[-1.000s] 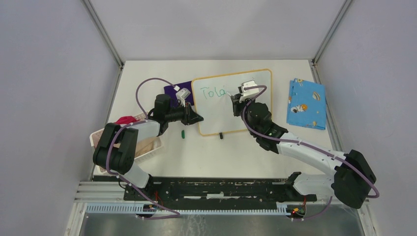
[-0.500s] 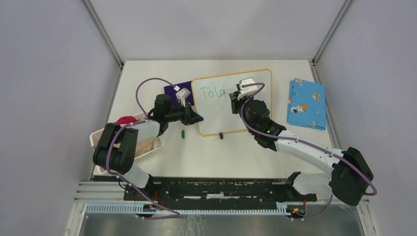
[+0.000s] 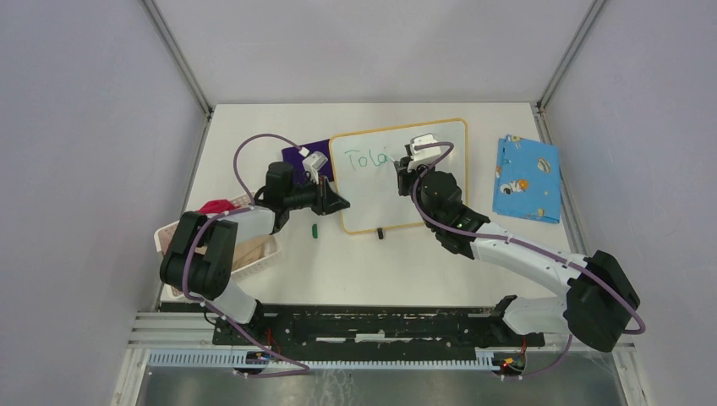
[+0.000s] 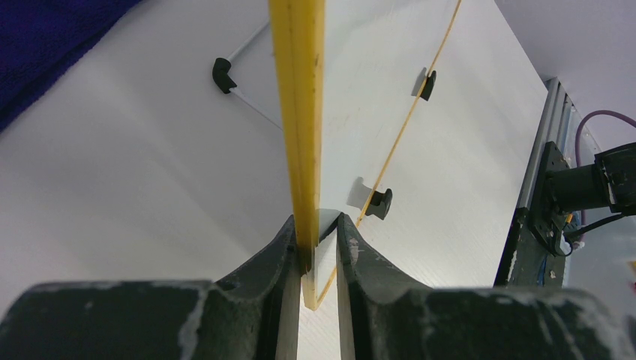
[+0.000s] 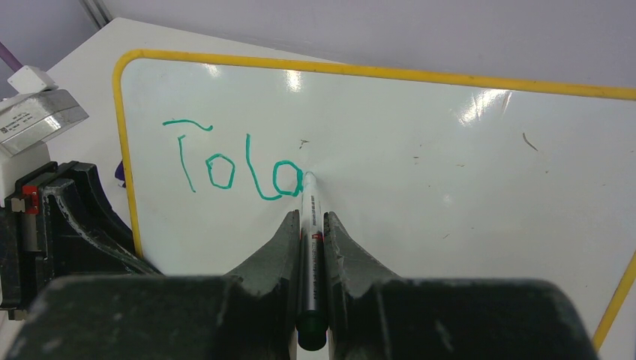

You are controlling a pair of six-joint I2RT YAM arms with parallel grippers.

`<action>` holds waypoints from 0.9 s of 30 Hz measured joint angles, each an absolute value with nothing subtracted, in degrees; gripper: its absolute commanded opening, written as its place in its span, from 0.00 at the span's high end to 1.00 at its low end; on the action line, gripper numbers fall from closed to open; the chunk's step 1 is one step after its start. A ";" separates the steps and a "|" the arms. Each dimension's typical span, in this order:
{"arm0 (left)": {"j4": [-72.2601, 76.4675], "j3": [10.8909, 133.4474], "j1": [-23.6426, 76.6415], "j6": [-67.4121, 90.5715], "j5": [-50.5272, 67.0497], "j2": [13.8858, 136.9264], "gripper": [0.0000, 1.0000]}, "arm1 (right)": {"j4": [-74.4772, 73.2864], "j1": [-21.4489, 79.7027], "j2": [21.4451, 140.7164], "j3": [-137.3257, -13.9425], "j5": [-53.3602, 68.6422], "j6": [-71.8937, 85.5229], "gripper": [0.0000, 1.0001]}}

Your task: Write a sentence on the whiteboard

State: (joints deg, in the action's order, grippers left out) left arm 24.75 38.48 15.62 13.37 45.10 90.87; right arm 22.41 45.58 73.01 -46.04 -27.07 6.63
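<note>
- The whiteboard (image 3: 372,199) sits in the far middle of the white table (image 3: 406,262). It has a thin yellow-orange frame and round corners.
- Green letters (image 3: 368,159) are at the top left of the board. In the right wrist view the green letters (image 5: 232,169) look like "Tola". The rest of the board is bare.
- The left gripper (image 3: 342,203) is at the board's left edge, near the bottom corner. In its own view the left gripper (image 4: 315,240) is nearly closed and pinches the frame (image 4: 300,112) between its two fingers.
- A small black foot (image 4: 379,202) sticks out under the board and touches the table.
- The right gripper (image 3: 404,169) is over the top middle of the board. Its jaws are narrow and squeeze a marker (image 5: 309,247).
- The marker's tip touches the board just at the right side of the last green letter.
- A small green cap (image 3: 314,229) lies on the table just left of the board's bottom corner.
- A dark purple cloth (image 3: 298,155) lies to the left of the board, partly behind the left arm.
- A blue patterned cloth (image 3: 527,178) lies to the right of the board, apart from it.
- A white basket (image 3: 254,254) with something red (image 3: 216,207) in it is at the table's left edge.
</note>
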 measured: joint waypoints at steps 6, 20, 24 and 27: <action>24.60 38.52 15.62 13.37 45.08 90.87 0.98 | 23.11 45.58 72.53 -44.71 -27.09 6.85 1.00; 24.53 38.54 15.88 13.34 45.08 90.87 0.98 | 23.11 45.52 69.91 -41.15 -27.05 7.86 1.00; 24.49 38.54 15.88 13.34 45.08 90.87 0.98 | 22.57 45.19 69.76 -41.87 -27.20 7.55 1.00; 24.47 38.52 15.88 13.34 45.10 90.87 0.98 | 22.55 44.91 69.76 -43.18 -27.24 7.27 1.00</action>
